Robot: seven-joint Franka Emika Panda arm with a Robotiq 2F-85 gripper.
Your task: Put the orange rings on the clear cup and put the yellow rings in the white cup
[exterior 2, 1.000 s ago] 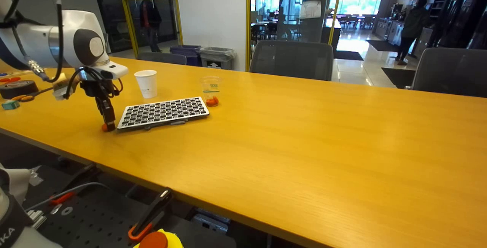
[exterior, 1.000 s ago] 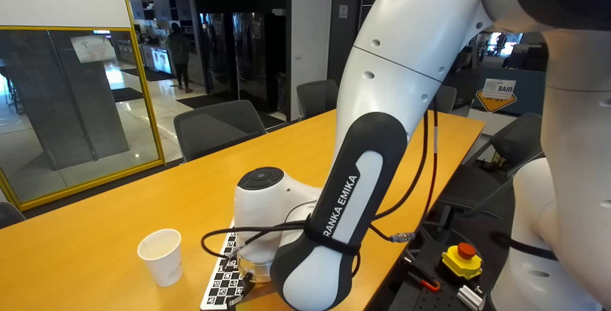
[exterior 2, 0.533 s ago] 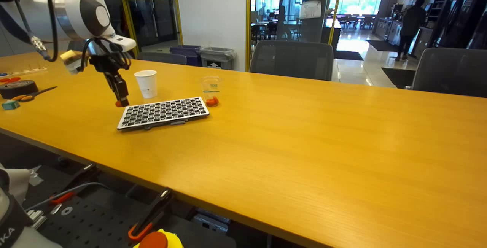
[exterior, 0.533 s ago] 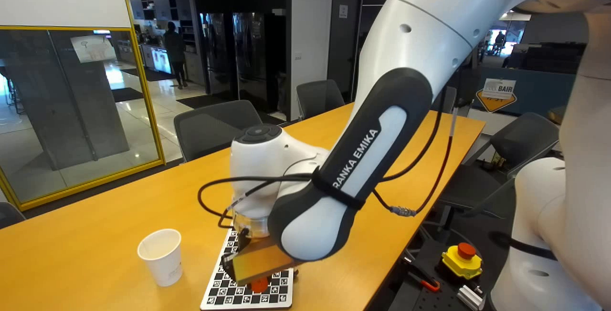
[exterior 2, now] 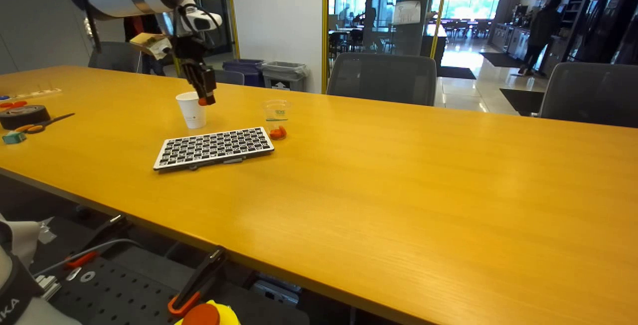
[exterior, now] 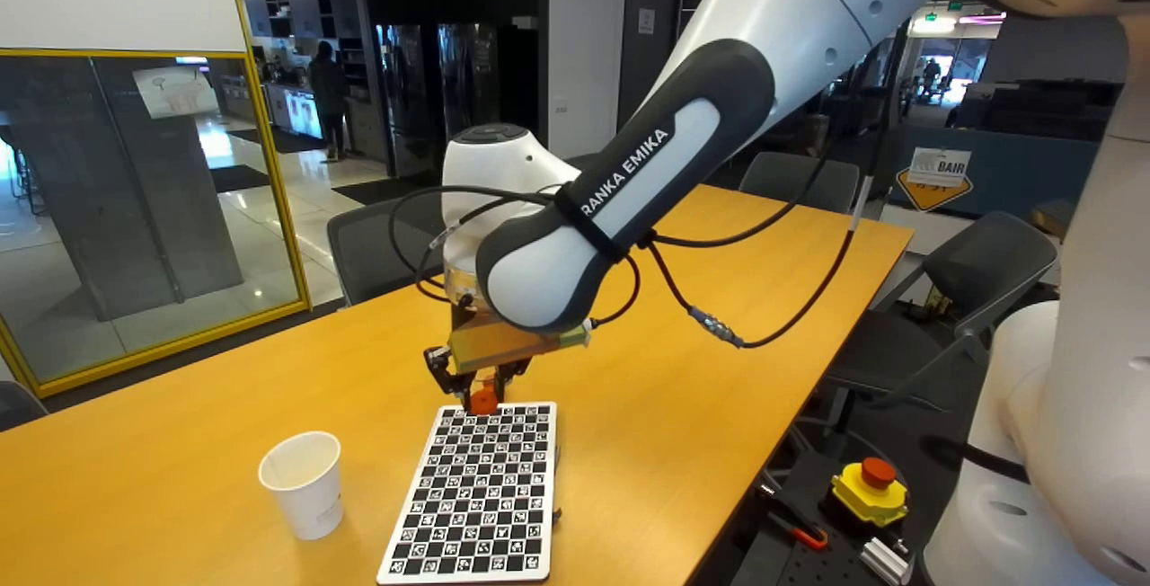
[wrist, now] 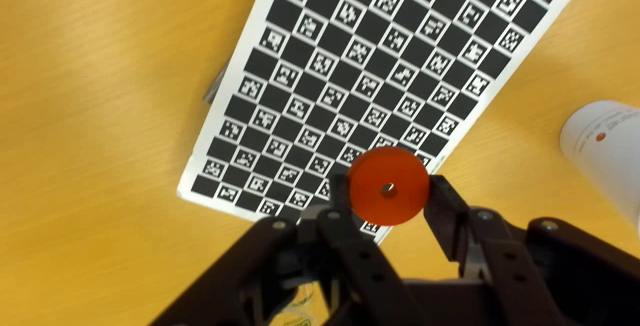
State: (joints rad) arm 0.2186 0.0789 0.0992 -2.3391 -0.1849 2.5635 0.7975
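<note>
A pincer (exterior: 483, 398) grips an orange ring (exterior: 484, 403), seen against a checkered board's (exterior: 481, 496) far edge
The white arm (exterior: 647, 150) extends from the upper right, its pincer pointing down, the ring held between two fingers. The board lies flat on the tabletop (exterior: 162, 451); the white cup (exterior: 307, 489) stands upright to the left of it, near but not touching. Around the tabletop stand dark chairs (exterior: 386, 249); a yellow box (exterior: 867, 500) with a red button (exterior: 878, 473) sits at lower right.
</note>
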